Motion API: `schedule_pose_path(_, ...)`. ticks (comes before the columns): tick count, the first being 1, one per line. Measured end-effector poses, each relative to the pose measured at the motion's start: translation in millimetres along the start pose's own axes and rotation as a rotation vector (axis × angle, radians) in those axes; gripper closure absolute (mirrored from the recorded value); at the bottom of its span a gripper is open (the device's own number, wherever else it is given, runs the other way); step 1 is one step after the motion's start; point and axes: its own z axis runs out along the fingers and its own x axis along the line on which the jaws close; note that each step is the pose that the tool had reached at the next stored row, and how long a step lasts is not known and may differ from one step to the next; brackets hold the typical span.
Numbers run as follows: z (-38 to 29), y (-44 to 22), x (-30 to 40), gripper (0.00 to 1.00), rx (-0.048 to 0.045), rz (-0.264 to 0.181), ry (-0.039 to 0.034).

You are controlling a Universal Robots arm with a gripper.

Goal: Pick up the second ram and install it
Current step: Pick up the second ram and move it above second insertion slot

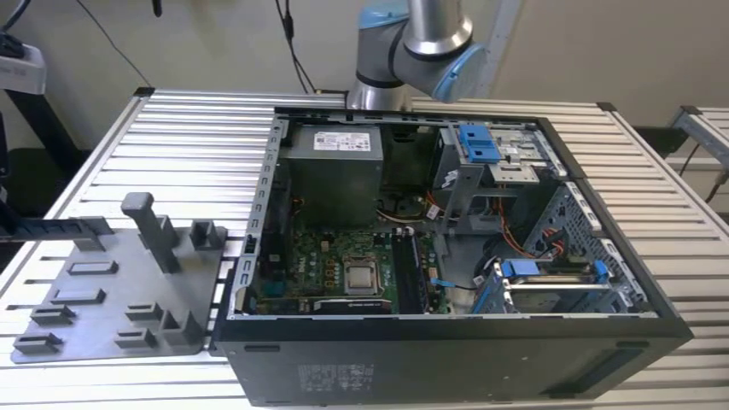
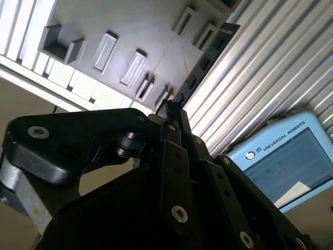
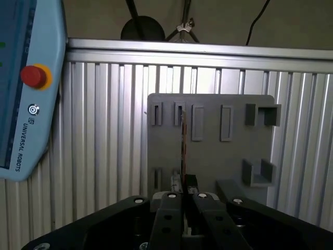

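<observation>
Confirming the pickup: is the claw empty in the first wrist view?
No, the claw is shut on the second ram, a thin stick seen edge-on against the grey holder plate.

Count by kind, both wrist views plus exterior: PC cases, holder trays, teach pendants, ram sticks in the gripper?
open PC case: 1
grey holder tray: 1
teach pendant: 1
second ram, clamped in the gripper: 1
Total: 4

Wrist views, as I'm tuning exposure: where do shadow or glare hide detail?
Second wrist view: the gripper and the memory stick it holds are near-black, the table slats wash out white; first wrist view: the grey plate is evenly lit.
</observation>
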Motion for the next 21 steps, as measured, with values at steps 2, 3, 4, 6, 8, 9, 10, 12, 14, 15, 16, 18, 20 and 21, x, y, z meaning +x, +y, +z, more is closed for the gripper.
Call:
schedule_pose_path(2,-3.3,0.0,0.0,0.86,-0.0001,0.0,0.0)
schedule_pose_path(3,-5.3,0.0,0.0,0.86,-0.0001,0.0,0.0)
schedule_pose_path(4,-7.6,-0.1,0.0,0.86,0.0,0.0,0.0)
schedule_pose_path(6,-11.7,-0.1,0.1,0.86,0.0,0.0,0.0)
schedule_pose_path(8,-14.9,-0.1,0.1,0.86,0.0,0.0,0.0)
schedule_pose_path(9,-16.2,-0.1,0.1,0.86,0.0,0.0,0.0)
schedule_pose_path(10,-17.4,-0.1,0.1,0.86,0.0001,0.0,-0.0001)
schedule_pose_path(12,-20.0,-0.2,0.1,0.86,0.0,0.0,0.0)
schedule_pose_path(14,-23.0,-0.2,0.1,0.86,0.0,0.0,0.0)
schedule_pose_path(15,-24.6,-0.3,0.1,0.86,0.0,0.0,0.0)
schedule_pose_path(16,-26.1,-0.3,0.1,0.86,0.0,0.0,0.0)
schedule_pose_path(18,-28.9,-0.3,0.2,0.86,0.0,0.0,0.0)
schedule_pose_path(20,-32.1,-0.3,0.2,0.86,0.0,0.0,0.0)
schedule_pose_path(21,-34.1,-0.4,0.2,0.86,-0.0001,0.0,0.0001)
